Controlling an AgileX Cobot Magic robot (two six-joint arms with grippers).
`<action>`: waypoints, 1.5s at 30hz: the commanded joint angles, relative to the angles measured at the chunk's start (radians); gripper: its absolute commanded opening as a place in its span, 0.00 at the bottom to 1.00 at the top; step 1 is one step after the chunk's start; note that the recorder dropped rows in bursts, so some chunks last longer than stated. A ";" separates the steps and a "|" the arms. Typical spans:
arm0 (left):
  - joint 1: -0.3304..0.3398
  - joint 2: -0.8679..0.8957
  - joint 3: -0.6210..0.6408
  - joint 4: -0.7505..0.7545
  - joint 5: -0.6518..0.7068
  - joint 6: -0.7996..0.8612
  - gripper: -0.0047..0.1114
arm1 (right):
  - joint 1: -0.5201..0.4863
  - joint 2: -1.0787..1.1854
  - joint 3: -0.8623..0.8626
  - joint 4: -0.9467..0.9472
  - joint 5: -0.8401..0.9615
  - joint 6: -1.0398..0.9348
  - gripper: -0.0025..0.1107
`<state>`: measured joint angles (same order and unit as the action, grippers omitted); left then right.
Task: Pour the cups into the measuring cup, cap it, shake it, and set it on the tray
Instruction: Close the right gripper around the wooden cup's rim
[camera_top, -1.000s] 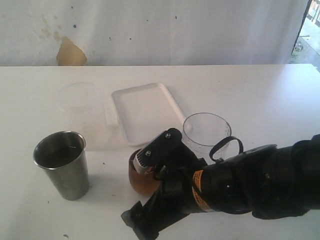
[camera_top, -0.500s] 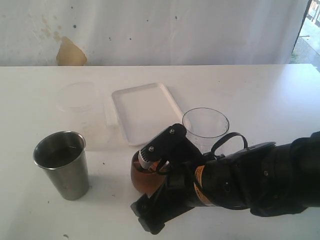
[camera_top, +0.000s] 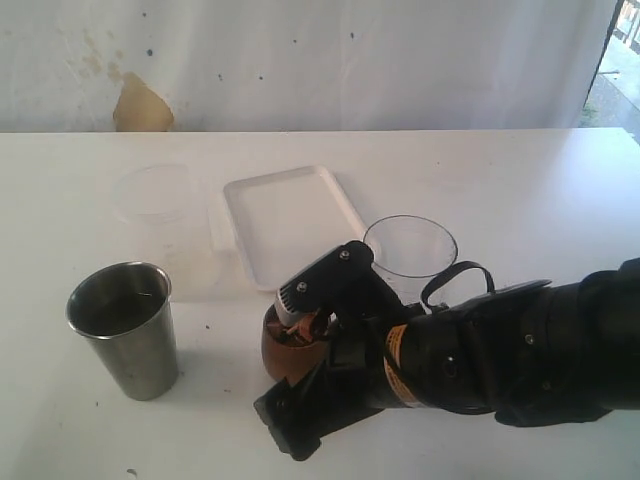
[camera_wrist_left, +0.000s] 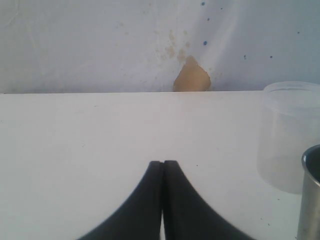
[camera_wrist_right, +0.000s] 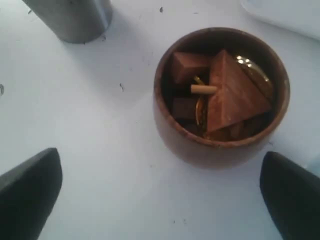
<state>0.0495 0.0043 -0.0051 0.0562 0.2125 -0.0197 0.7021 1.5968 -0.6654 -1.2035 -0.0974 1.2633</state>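
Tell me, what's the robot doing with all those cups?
The right gripper is open, one finger on each side of the wooden cup, which holds brown pieces. The left gripper is shut and empty. The steel cup, the measuring cup and the tray stand on the table. The measuring cup looks empty.

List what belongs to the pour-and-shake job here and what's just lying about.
Job: steel tumbler, wooden cup, clear measuring cup, white tray.
Lying about: frosted plastic cup.
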 joint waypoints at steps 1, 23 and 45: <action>-0.002 -0.004 0.005 0.004 -0.010 -0.001 0.04 | 0.003 0.001 0.002 0.017 -0.041 -0.004 0.95; -0.002 -0.004 0.005 0.004 -0.010 -0.001 0.04 | 0.003 0.001 0.008 0.540 -0.091 -0.546 0.95; -0.002 -0.004 0.005 0.004 -0.010 -0.001 0.04 | 0.007 0.128 0.118 0.986 -0.324 -0.980 0.95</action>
<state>0.0495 0.0043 -0.0051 0.0562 0.2125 -0.0197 0.7077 1.6725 -0.5592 -0.2199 -0.3383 0.2940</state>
